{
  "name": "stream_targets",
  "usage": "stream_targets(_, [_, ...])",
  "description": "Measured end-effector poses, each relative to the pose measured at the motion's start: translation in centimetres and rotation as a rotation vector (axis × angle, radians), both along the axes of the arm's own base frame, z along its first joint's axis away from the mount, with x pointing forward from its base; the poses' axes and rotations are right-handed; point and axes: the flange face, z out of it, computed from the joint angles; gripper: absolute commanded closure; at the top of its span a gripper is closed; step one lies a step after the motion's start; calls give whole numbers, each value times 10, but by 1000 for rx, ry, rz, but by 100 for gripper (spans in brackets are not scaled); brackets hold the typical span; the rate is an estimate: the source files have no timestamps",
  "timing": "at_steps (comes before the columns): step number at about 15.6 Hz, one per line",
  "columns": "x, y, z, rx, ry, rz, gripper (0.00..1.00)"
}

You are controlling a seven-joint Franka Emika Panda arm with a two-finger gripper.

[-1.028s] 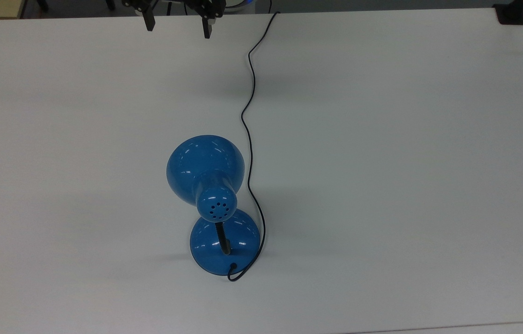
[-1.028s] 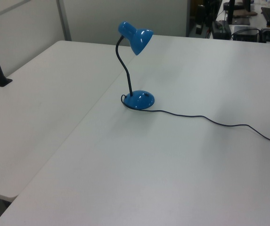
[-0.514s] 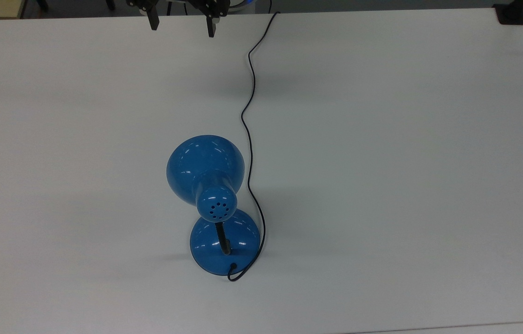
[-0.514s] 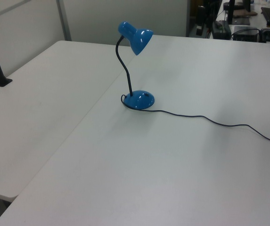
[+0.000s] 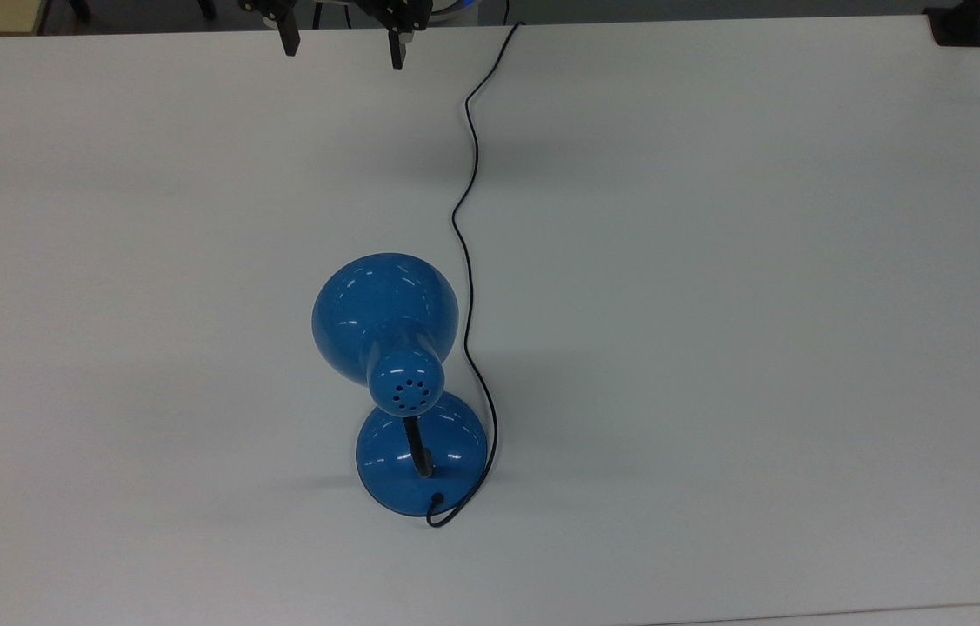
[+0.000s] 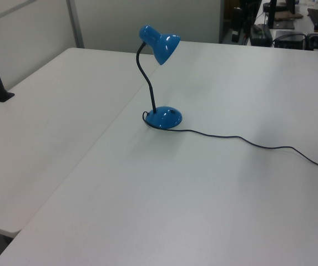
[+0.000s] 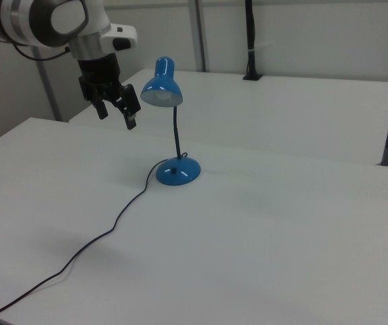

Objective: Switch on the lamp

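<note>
Hanging above the white tabletop (image 5: 716, 261), well clear of its surface: two-finger black gripper (image 5: 340, 49) on the white-and-grey arm (image 7: 51, 20), fingers spread wide apart and gripping nothing. In the right view, gripper (image 7: 116, 115) pointing downward, its fingers (image 7: 131, 120) at about the height of the lampshade.

Standing upright well away from the gripper, toward the top view's bottom edge: small glossy blue desk lamp (image 5: 394, 365). Resting flat on the tabletop: round domed blue base (image 5: 420, 454). Rising from the base: thin black neck (image 6: 146, 77), curving at its upper end. Facing toward the gripper in the top view: mouth of the bell-shaped blue shade (image 5: 385, 313), vent holes showing on its narrow rear cap. In the right view, lamp (image 7: 170, 128) standing just to the gripper's right, apart from it, shade (image 7: 161, 89) tilting downward.

Trailing from the rear of the base: thin black cord (image 5: 470, 226), looping beside the base, then winding across the tabletop and passing off the edge near the gripper, on the top view's right of it.
</note>
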Motion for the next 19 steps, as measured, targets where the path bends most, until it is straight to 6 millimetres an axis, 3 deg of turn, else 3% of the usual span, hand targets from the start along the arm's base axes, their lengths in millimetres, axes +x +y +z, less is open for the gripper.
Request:
stream_targets(8, [-1,0,0,-1,5,12,0])
stream_targets(12, [-3,0,-3,-22,28,235,5])
stream_targets(15, [-6,-7,-4,-94,61,391,24])
stream_targets(18, [-7,-10,-12,-153,99,439,58])
stream_targets(19, [-7,-10,-18,-159,113,445,65])
